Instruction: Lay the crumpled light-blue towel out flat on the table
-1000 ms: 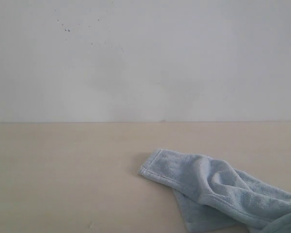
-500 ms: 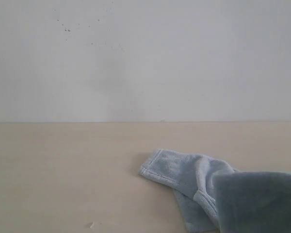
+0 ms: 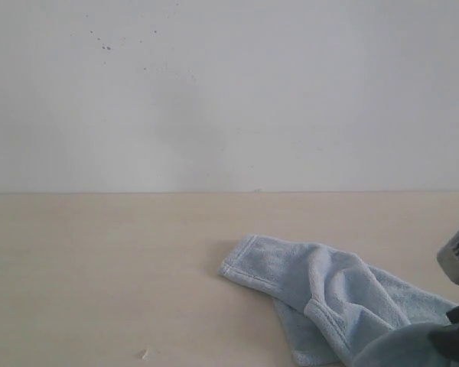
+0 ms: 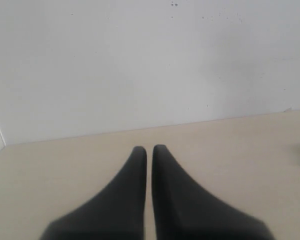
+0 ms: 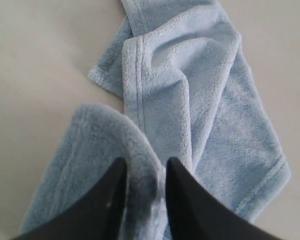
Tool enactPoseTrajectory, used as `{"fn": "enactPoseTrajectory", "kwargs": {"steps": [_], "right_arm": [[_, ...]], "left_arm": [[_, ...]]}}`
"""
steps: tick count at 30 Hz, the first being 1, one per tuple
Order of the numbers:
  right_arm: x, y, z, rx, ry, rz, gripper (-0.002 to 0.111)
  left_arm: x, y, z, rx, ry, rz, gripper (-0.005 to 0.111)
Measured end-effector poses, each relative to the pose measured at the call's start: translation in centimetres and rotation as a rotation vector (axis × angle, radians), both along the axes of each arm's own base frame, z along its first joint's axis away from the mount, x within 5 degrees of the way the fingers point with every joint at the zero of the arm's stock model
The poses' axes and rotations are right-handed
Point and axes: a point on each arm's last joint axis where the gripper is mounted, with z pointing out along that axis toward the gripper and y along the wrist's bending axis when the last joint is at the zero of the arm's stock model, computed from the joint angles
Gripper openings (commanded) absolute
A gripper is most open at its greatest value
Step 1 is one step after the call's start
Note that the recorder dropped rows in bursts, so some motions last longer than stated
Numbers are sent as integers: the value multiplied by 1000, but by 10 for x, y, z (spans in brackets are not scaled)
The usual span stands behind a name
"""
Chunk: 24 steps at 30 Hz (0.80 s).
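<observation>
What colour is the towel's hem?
Pale light blue, matching the rest of the towel. The right wrist view shows the hem best.

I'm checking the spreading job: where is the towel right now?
In the exterior view the towel lies crumpled on the table at the lower right, below the white wall; one fold sits between the fingers of the right claw.

Two black fingers (image 5: 107, 200) of right gripper (image 5: 145, 167) stand parted. A raised fold of towel (image 5: 190, 100) sits between them, touching both; pinched or loose, unclear. Rest of towel lies creased and doubled over, hem showing, on beige worktop (image 5: 35, 60).
</observation>
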Motion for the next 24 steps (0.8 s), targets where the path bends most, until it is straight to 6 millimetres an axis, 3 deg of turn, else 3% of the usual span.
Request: {"fn": "enactPoseTrajectory", "kwargs": {"steps": [6,14,20,24], "right_arm": [[8,5,-3,53,9,-24,50],[19,13,27,98,-29,-4,50],[18,37,5,31,136,146,50],[25,55,-22,-71,230,228,50]], "left_arm": [[0,0,0,0,0,0,4],[0,0,0,0,0,0,4],[0,0,0,0,0,0,4],[0,0,0,0,0,0,4]]}}
